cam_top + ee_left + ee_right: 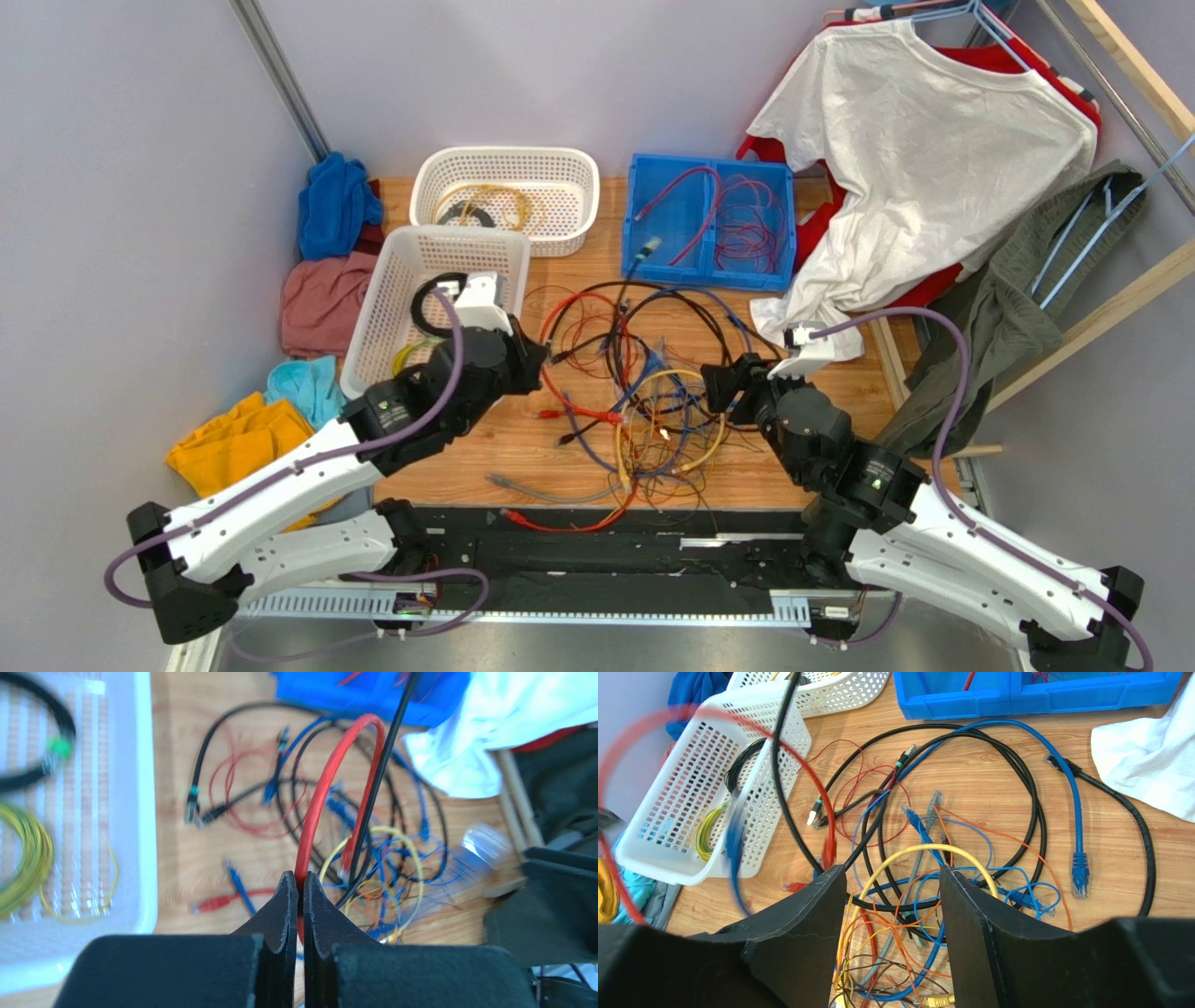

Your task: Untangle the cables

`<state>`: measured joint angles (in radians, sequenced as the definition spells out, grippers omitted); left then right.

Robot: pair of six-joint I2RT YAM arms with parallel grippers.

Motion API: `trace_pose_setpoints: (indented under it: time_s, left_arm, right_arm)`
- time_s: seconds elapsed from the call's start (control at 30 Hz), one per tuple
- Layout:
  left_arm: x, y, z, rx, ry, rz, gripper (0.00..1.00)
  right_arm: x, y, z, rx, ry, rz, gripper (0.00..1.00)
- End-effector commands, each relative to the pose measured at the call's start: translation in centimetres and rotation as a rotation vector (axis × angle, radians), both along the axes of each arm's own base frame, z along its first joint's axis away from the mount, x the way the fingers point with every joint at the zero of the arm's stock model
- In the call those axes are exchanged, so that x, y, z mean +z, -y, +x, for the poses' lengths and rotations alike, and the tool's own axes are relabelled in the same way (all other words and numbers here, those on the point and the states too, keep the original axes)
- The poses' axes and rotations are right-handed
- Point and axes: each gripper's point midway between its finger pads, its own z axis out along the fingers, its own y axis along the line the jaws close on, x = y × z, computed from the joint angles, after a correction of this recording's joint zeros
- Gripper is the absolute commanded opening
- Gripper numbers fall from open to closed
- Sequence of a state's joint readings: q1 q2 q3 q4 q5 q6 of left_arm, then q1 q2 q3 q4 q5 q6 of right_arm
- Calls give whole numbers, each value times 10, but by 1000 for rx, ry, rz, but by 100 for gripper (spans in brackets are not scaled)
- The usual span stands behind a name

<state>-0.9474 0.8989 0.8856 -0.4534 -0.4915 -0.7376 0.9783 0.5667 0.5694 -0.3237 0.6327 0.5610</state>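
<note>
The cables (638, 399) lie heaped on the bench (477, 448) just in front of the blue bin (709, 217). The left gripper (300, 882) is clamped shut on a red cable (314, 805); the right gripper (892, 882) hangs half open, empty, over the heap. A black cable (384, 763) crosses the red loop, so pulling may cinch a knot.

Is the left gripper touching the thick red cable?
Touching. The left wrist view shows the left gripper shut on the red cable, which runs down between its fingertips.
</note>
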Motion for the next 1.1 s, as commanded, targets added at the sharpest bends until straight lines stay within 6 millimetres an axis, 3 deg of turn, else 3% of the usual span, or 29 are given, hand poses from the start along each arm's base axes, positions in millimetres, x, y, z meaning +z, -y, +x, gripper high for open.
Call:
trace_pose_setpoints:
  time_s: [0.0,0.03,0.13,0.27,0.43,0.63,0.8,0.93,1.07]
  left_arm:
    - [45,12,5,-94,124,75,0]
    - [58,16,7,-102,148,67,0]
    - [66,33,10,-155,167,87,0]
    - [63,41,15,-180,181,152,0]
    - [89,15,20,-98,266,194,0]
    - [147,-22,22,6,431,196,0]
    - [187,-24,19,13,554,106,0]
    - [190,-10,14,-55,560,56,0]
    - [161,27,5,-221,496,28,0]
  right_arm:
    - [12,-6,2,18,38,38,55]
    - [14,-7,2,23,41,41,55]
    - [22,-11,0,52,55,52,55]
    - [33,-4,-4,50,76,69,56]
    - [42,4,-7,46,117,92,56]
    - [42,-2,-4,54,112,86,56]
    - [42,-9,-3,68,101,86,57]
    - [50,-16,-5,113,134,101,58]
    - [70,-25,-12,187,209,150,60]
